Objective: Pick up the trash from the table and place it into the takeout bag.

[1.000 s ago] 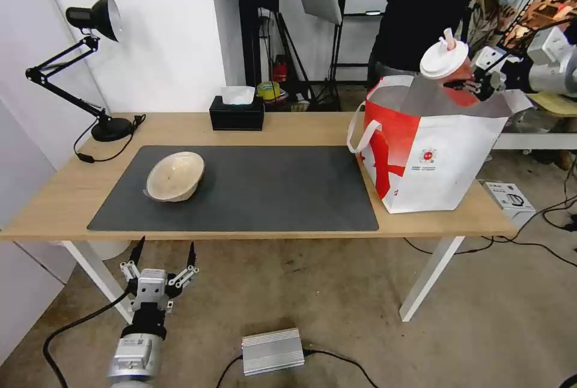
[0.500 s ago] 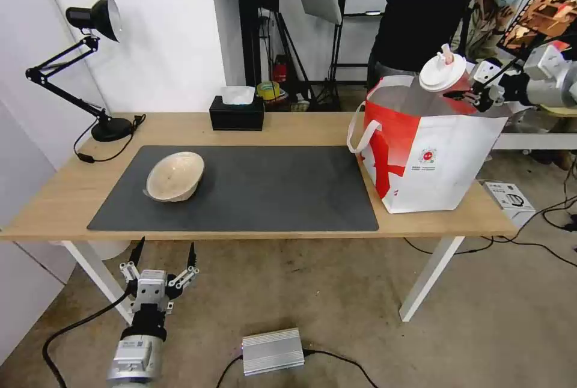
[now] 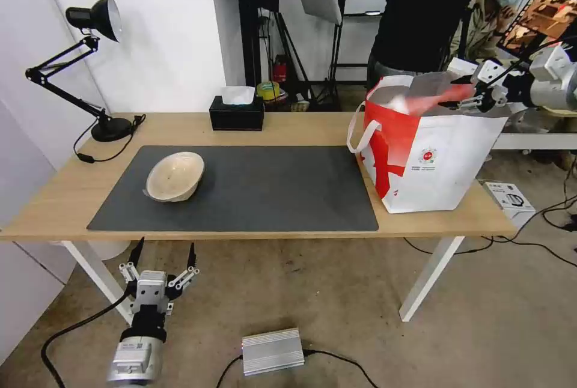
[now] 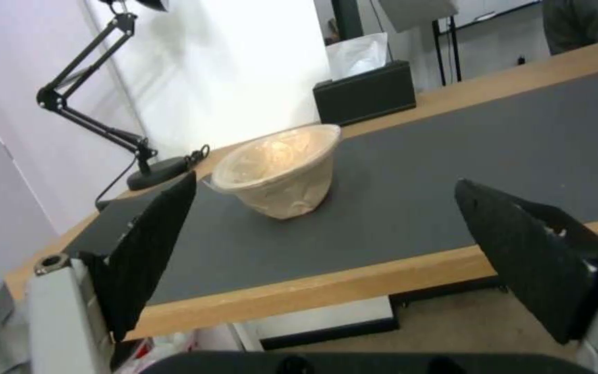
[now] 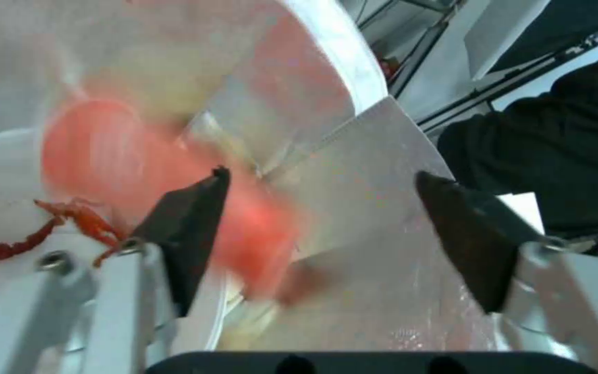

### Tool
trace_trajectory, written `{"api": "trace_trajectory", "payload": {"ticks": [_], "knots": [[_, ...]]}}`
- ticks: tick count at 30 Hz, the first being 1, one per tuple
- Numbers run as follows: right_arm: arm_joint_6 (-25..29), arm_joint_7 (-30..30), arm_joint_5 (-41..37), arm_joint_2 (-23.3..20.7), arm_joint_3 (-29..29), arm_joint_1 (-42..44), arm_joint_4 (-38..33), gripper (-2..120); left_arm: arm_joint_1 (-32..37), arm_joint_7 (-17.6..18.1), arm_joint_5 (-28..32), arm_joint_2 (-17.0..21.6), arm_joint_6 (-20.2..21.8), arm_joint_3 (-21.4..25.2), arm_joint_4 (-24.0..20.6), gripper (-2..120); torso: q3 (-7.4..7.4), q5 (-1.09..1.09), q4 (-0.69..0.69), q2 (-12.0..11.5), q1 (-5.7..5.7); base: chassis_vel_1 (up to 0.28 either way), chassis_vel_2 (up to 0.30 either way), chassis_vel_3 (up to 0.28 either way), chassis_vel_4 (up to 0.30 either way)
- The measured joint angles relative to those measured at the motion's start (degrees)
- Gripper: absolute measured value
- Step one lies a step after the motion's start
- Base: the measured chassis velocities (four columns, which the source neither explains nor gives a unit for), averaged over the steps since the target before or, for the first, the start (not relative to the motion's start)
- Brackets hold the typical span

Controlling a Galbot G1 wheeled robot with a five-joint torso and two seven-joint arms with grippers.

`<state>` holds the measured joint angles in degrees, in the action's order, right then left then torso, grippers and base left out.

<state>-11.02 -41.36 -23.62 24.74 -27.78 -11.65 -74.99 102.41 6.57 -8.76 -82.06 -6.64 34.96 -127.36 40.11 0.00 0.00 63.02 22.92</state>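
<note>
Right gripper (image 3: 466, 90) hangs over the open top of the big white-and-red foil-lined takeout bag (image 3: 445, 166), fingers spread, gripping nothing. A red blur, probably the tall red cup (image 5: 174, 176), is falling into the bag beside the white round bowl with red scraps (image 5: 8, 228). The beige shallow bowl (image 3: 175, 176) lies tilted on the dark grey mat (image 3: 270, 196) of the light-wood table (image 3: 180, 127). Left gripper (image 3: 161, 259) is parked below the table's front edge, fingers spread.
</note>
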Motion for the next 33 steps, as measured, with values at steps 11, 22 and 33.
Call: {"api": "trace_trajectory", "payload": {"ticks": [11,22,33], "knots": [[0.0,0.3,-1.1,0.3,0.2,0.1,0.0,99,-0.1,0.0,0.0,0.0,0.0,0.1,0.0,100,0.0,0.0,0.0,0.0,0.0,0.0,0.0,0.0,0.0],[-0.5,3.9,-6.8,0.2,2.0,0.4,-2.4,99,-0.2,0.0,0.0,0.2,0.1,0.1,0.1,100,0.0,0.0,0.0,0.0,0.0,0.0,0.0,0.0,0.0],[-1.0,23.4,-20.3,0.5,2.3,0.4,-11.9,100,-0.1,0.0,0.0,0.5,0.1,0.0,-0.1,100,0.0,-0.01,0.0,0.0,0.0,0.0,0.0,0.0,0.0]]}}
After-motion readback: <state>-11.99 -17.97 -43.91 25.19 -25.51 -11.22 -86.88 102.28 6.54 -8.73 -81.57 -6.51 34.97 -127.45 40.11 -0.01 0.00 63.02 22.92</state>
